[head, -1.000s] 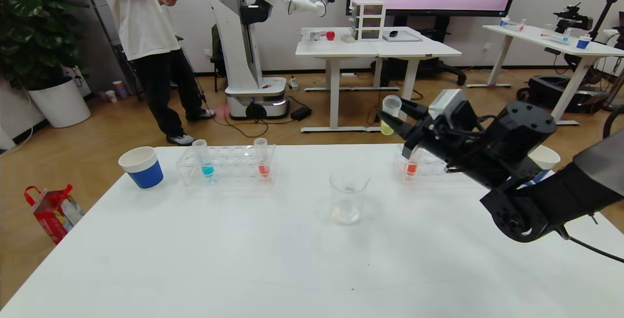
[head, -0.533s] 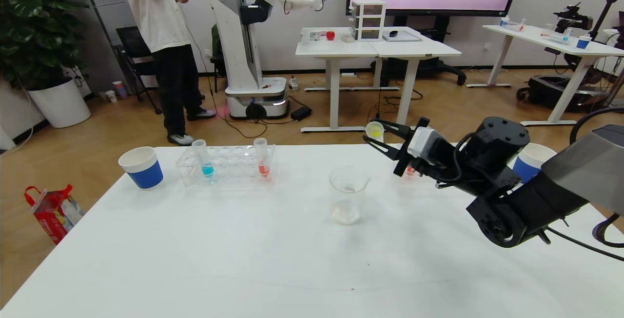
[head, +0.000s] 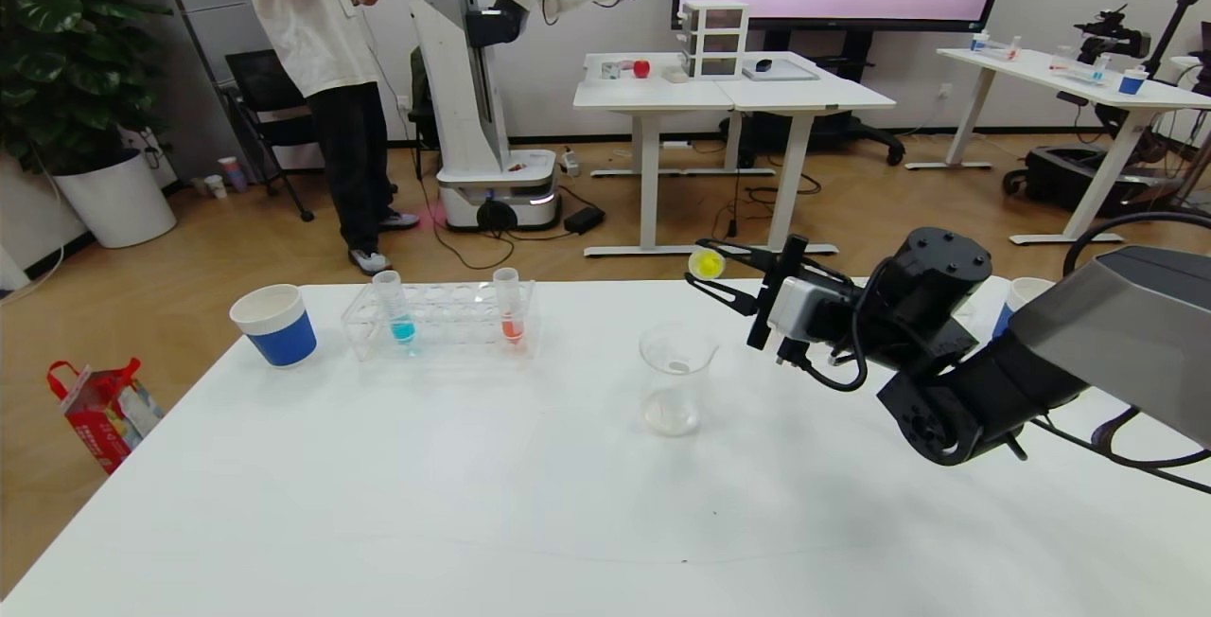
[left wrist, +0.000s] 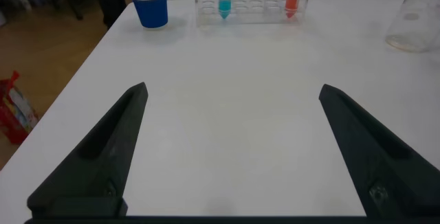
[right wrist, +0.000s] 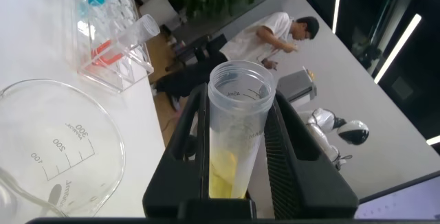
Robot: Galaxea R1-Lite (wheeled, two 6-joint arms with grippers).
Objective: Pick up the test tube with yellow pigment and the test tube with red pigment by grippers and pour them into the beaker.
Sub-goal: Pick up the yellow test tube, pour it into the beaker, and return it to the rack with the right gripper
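- Between the jaws of the right gripper point(head: 711, 267), clamped at mid-length, sits the test tube with yellow pigment point(head: 707, 264); the right wrist view shows its open mouth point(right wrist: 239, 81) standing proud of the fingers and yellow liquid low inside.
- From the head view the tube's long axis looks tipped well off vertical, but I cannot tell which end faces the camera.
- Just below and slightly left of that tube stands the beaker point(head: 675, 378), upright on the tabletop point(head: 530, 503), so the pour likely turns on carrying the mouth a little further left over the rim.
- Farther left, the test tube with red pigment point(head: 509, 307) stands upright in its rack point(head: 445, 319).
- Well short of it is the left gripper point(left wrist: 234, 152), jaws spread wide and empty, low over the tabletop.
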